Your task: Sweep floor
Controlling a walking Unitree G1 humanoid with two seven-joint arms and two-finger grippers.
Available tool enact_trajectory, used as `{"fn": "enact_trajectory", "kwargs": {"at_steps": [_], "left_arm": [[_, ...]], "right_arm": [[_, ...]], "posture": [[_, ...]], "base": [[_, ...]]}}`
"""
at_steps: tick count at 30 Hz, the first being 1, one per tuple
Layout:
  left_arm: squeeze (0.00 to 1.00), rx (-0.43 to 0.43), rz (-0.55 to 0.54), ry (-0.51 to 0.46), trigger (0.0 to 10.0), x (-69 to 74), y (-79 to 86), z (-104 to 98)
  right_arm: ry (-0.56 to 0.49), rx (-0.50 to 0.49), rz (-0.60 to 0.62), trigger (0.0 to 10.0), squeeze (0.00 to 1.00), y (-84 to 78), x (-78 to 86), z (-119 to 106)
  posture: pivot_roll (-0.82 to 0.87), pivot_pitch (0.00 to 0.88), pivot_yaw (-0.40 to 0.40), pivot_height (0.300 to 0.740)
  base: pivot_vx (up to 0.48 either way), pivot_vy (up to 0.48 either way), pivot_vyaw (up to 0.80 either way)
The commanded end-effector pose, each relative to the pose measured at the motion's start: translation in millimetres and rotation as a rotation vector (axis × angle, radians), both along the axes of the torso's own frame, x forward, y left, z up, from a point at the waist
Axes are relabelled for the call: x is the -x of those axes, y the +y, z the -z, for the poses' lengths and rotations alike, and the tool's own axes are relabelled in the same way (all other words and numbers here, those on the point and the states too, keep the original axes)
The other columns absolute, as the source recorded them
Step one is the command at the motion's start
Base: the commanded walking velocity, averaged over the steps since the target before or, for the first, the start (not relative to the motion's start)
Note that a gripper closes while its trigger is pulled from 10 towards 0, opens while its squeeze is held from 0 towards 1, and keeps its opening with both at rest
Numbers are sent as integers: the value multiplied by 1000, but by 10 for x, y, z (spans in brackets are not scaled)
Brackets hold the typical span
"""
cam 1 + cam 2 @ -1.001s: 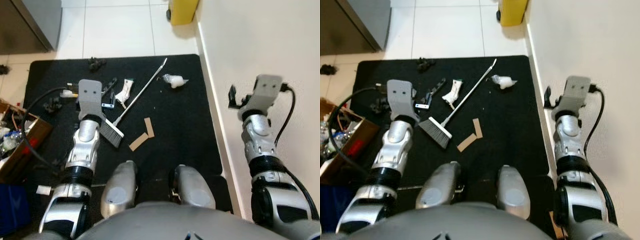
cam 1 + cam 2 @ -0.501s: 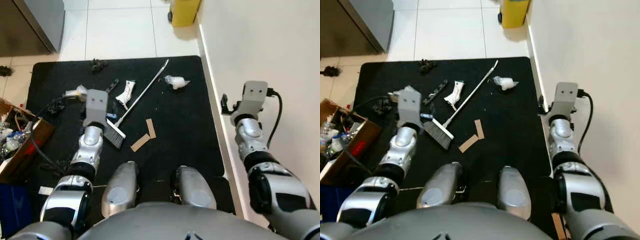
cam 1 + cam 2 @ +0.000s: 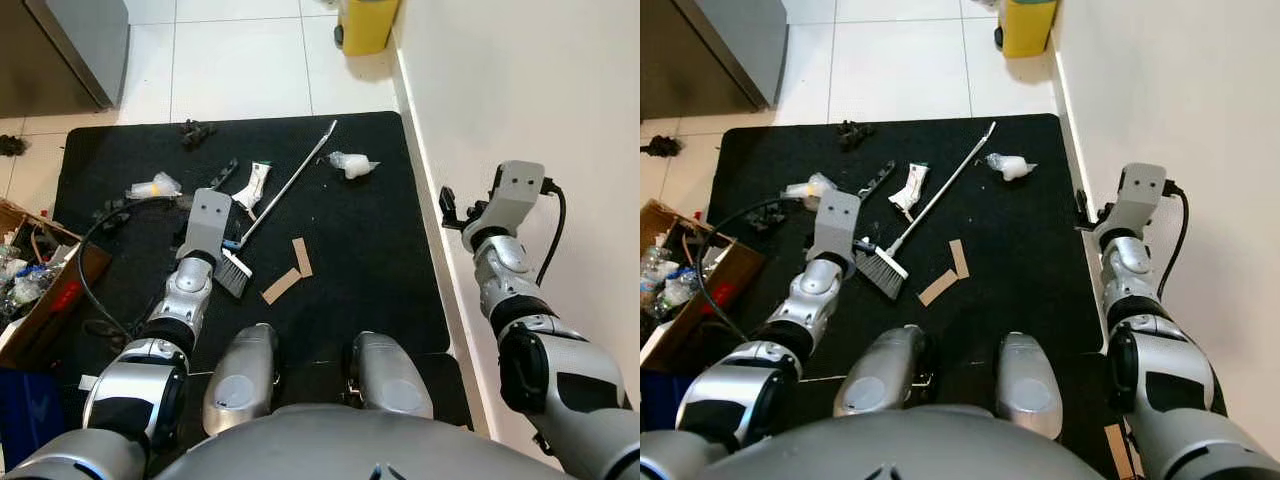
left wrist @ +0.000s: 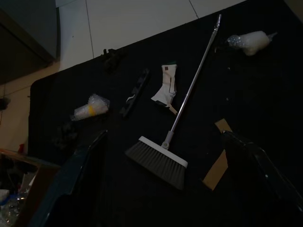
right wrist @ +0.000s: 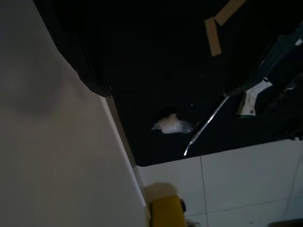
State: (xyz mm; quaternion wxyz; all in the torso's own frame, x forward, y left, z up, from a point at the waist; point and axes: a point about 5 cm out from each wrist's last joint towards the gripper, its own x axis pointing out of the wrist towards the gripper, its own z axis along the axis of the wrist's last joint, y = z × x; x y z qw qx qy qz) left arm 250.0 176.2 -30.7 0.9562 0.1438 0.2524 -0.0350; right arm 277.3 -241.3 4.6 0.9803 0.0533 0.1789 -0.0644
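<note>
— Left of the left gripper (image 4: 164,137), what lies on the floor?
— An open box (image 3: 40,300) of clutter sits off the edge of the black mat (image 3: 380,260). Nearer the gripper, on the mat, lies a crumpled plastic bag (image 3: 155,186).

— And the gripper itself?
— It hangs high over the mat with its two fingers spread wide and nothing between the pads. The wrist view looks down at a slant between them at the broom.

— So where is the broom (image 3: 285,185)?
— It lies flat on the mat. Its bristle head is just right of the left gripper, and the thin handle runs away from it, up and to the right. No finger touches the head.

— Anything else near it?
— A white packet (image 3: 252,185) lies just beyond the gripper, beside the handle. Two cardboard strips (image 3: 285,280) lie to its right, close to the bristles. A wad of bubble wrap (image 3: 350,163) sits by the far end of the handle.

— And the right gripper (image 5: 168,92)?
— It is well apart from the broom, held over the mat's right edge close to the wall (image 3: 520,80). Its fingers are parted too and hold nothing. Far ahead of it, against the wall, stands a yellow bin (image 3: 365,22).
</note>
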Motion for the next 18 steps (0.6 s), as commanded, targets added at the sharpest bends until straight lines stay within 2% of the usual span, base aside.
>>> {"fn": "enact_trajectory", "kwargs": {"at_steps": [1,18], "left_arm": [[0,-31,6,-2,10000,-7,65,-5],[0,-43,-20,9,10000,-40,153,-16]], "right_arm": [[0,-19,18,10000,0,-14,10,11],[-19,-63,19,10000,0,19,-25,-7]], "posture": [[60,0,7,740],[66,0,-1,740]], "base": [[0,0,0],[0,0,0]]}}
